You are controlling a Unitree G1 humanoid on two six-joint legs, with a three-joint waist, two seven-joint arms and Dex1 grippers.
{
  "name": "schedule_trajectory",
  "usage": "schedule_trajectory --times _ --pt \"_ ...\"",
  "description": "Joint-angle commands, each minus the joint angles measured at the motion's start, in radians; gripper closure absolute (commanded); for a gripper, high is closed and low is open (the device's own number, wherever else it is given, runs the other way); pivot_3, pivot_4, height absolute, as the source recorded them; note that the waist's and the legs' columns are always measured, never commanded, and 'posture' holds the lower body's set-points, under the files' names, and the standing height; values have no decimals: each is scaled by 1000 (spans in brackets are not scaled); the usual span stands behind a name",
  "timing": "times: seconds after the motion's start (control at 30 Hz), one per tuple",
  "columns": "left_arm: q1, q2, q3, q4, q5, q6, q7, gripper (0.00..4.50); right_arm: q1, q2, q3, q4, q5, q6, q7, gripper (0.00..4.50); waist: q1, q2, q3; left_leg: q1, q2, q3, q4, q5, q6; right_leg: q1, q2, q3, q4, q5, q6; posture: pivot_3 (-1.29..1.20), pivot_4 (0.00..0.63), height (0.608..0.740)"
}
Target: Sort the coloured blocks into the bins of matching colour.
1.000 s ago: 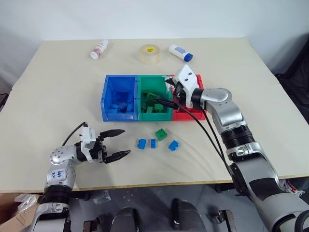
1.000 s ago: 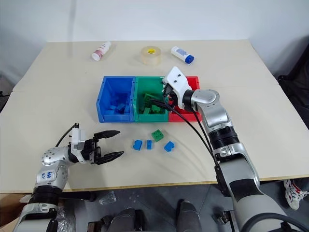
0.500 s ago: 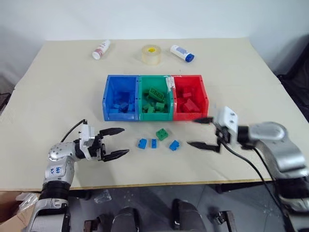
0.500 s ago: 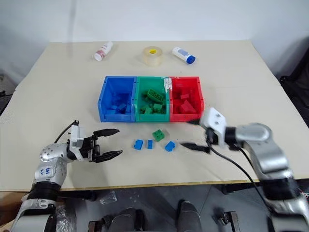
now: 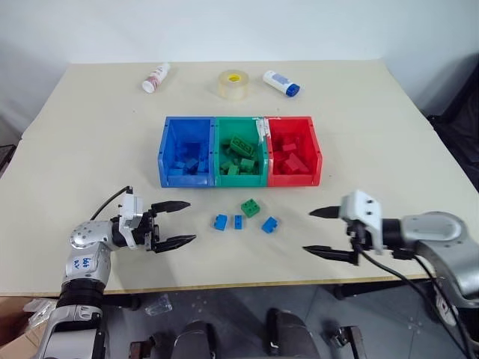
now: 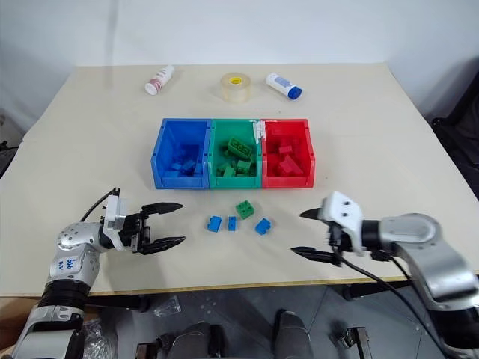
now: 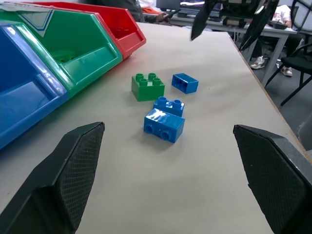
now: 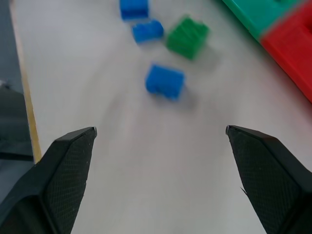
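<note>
Four blocks lie on the table [image 5: 389, 120] just before the bins [image 5: 239, 149]: one green block [image 5: 251, 207] and three blue blocks [image 5: 238, 222], unsorted. The left gripper [image 5: 174, 224] and right gripper [image 5: 325, 232] flank them, each spread wide and empty (likely poised to pick). The bins hold matching bricks, seemingly.

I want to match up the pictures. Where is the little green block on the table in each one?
Left eye view: green block, just in front of the green bin.
Right eye view: same spot.
Left wrist view, near the bin.
Right wrist view.
Shared landmark: three blue blocks beside it.
</note>
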Motion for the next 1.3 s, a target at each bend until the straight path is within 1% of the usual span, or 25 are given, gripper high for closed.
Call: schedule_trajectory --times 0.03,0.17,0.23,0.27,0.37,0.5,0.53,0.57,0.67,0.77,0.87,0.93,1.03,1.17,1.23,1.27,1.3 --pt "32 0 8 -81 -14 11 21 0 -76 71 76 70 -45 -29 -28 55 0 0 0 0 0 0 0 0 0 0 0 0 0 0 0 0 150 740" --pt "100 -1 19 -158 -26 27 47 0 -138 152 157 174 -107 -78 -45 55 0 0 0 -1 0 0 0 0 0 0 0 -1 0 0 0 0 150 740" --pt "139 2 28 -199 -32 37 66 0 -151 175 189 225 -144 -104 -51 55 0 0 0 -1 0 0 0 0 0 0 0 -1 0 0 0 0 150 740" --pt "155 4 33 -217 -35 42 74 0 -152 180 197 238 -155 -121 -47 224 2 0 0 -1 0 0 0 0 0 0 0 -1 0 0 0 0 150 740" --pt "193 9 46 -252 -41 52 91 0 -154 195 190 243 -149 -137 -41 900 0 0 0 -1 0 0 0 0 0 0 0 -1 0 0 0 0 150 740" --pt "208 9 50 -271 -44 61 103 0 -165 204 179 238 -147 -137 -39 2304 0 0 0 0 0 0 0 0 0 0 0 -1 1 0 0 0 150 740" --pt "206 8 51 -271 -44 63 106 0 -170 204 175 236 -146 -135 -38 2720 0 0 0 0 0 0 0 0 0 0 0 -1 1 0 0 0 150 740" --pt "205 7 51 -271 -44 64 108 0 -175 204 171 231 -143 -134 -37 2905 0 0 0 0 0 0 0 0 0 0 0 0 1 0 0 0 150 740" --pt "196 3 49 -262 -40 63 111 0 -202 211 149 215 -125 -127 -38 2916 0 0 0 0 0 0 0 0 0 0 0 -1 1 0 0 0 150 740" --pt "179 -2 42 -248 -36 60 111 0 -262 235 120 204 -93 -102 -46 2916 0 0 0 0 0 0 0 0 0 0 0 -1 1 0 0 0 150 740" --pt "156 -9 35 -226 -30 54 107 0 -362 287 104 237 -78 -103 -67 2916 -4 0 0 -1 0 0 0 0 0 -1 0 -1 1 0 0 0 150 740" --pt "144 -13 31 -212 -27 49 104 0 -431 334 106 294 -91 -127 -87 2916 -5 0 0 -1 0 1 0 0 0 -2 0 0 2 0 0 0 150 740" --pt "126 -20 23 -196 -22 43 101 0 -549 429 120 447 -130 -208 -128 2916 -7 0 0 0 0 1 0 0 0 -2 0 0 3 0 0 0 150 740" --pt "106 -28 13 -181 -19 33 99 0 -721 587 146 753 -202 -354 -196 2916 -18 0 0 0 0 2 0 0 0 -2 0 0 3 0 0 0 150 740" --pt "102 -28 11 -179 -19 31 100 0 -803 660 133 919 -238 -456 -265 2916 -28 1 0 -1 0 1 -1 0 -1 -2 0 -1 3 0 0 0 150 740" --pt "100 -28 10 -178 -19 30 100 0 -845 696 117 999 -247 -502 -307 2191 -31 1 0 -1 0 2 -1 0 -1 -2 0 -1 3 0 0 0 150 740" --pt "100 -28 10 -178 -20 29 100 0 -873 718 104 1055 -252 -535 -331 1895 -34 1 0 -1 0 2 -1 1 -1 -2 0 -1 3 0 0 0 150 740"
